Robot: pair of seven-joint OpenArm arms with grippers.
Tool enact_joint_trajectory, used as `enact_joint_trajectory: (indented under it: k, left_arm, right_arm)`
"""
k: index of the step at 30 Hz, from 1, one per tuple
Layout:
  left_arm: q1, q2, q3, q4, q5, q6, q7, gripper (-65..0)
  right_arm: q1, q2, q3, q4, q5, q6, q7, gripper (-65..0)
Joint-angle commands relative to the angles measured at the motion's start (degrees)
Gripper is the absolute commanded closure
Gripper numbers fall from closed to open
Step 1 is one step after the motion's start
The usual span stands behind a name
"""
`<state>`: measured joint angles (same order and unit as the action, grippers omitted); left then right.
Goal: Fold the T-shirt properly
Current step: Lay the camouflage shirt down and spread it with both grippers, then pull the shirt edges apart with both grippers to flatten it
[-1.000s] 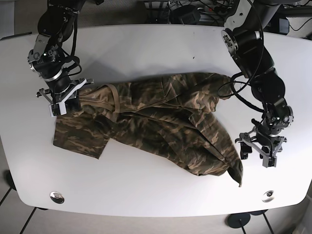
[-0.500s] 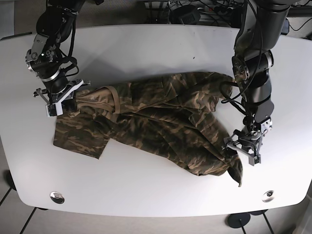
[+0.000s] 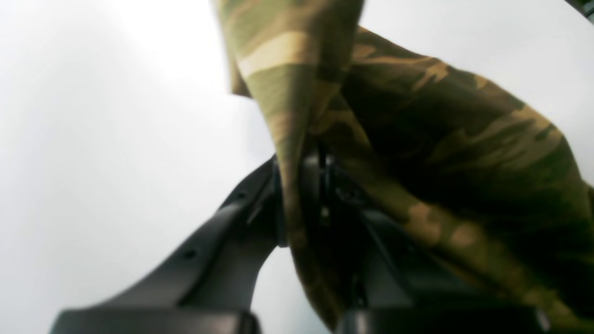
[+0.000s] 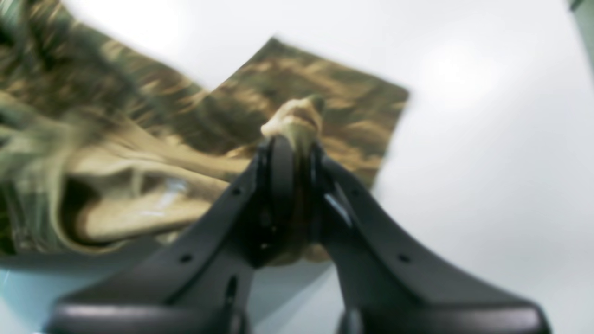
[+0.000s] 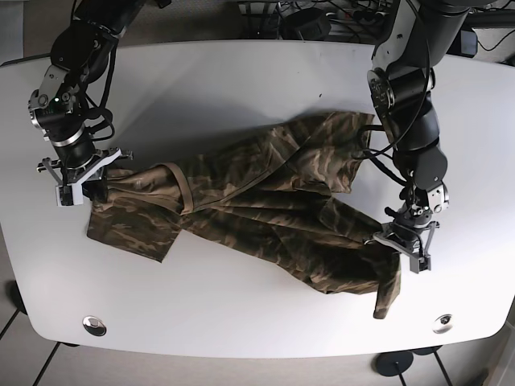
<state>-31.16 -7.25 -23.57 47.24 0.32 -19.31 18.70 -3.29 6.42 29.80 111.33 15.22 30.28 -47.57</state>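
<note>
Overhead base; close, seemingly blurred wrists.

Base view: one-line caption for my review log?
Both arms pinch the camouflage T-shirt on a white table: right tool at its shoulder end, left tool at its hem corner.

— What's around the work area?

— A white table (image 5: 241,88) with rounded corners. Two round metal fittings sit near its front edge, one at the left (image 5: 94,325), one at the right (image 5: 442,323).

— Anything behind it?

— A tangle of dark cables (image 5: 310,18) past the far edge, and grey floor (image 5: 16,20) at the back left.

— Below?

— A black caster (image 5: 392,363) under the front edge.
</note>
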Motion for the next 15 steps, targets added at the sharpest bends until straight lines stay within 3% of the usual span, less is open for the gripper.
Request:
enact_joint_trajectory:
  k: [1,4,8,10,15]
  left_arm:
    - [2.1,-0.4,0.0,12.3,-0.6,-1.5,2.5,0.0]
    - [9.0,0.6,-1.5,27.2,-2.0,-4.5,8.9,0.0]
    - [19.9,0.7,-6.3,43.6,-10.6,-4.7,17.7,0.0]
    - [27.4,0.7,-9.4,50.3,-15.0,-4.7,19.0,0.0]
    - [38.8,0.6,-12.8,56.1,-19.7,-4.7,18.9,0.0]
  right_arm:
    - [1.0,1.4,0.0,1.2,0.6,1.23,1.3,-2.2]
    - [-1.0,1.6,1.4,1.2,0.6,1.32,1.3,-2.2]
    - [-4.7,1.3,4.2,1.1,0.6,5.37,1.3,-2.2]
    - [-7.4,1.3,4.3,1.1,0.6,5.63,1.3,-2.2]
    - [-10.9,1.3,4.3,1.1,0.6,5.63,1.5,-2.2]
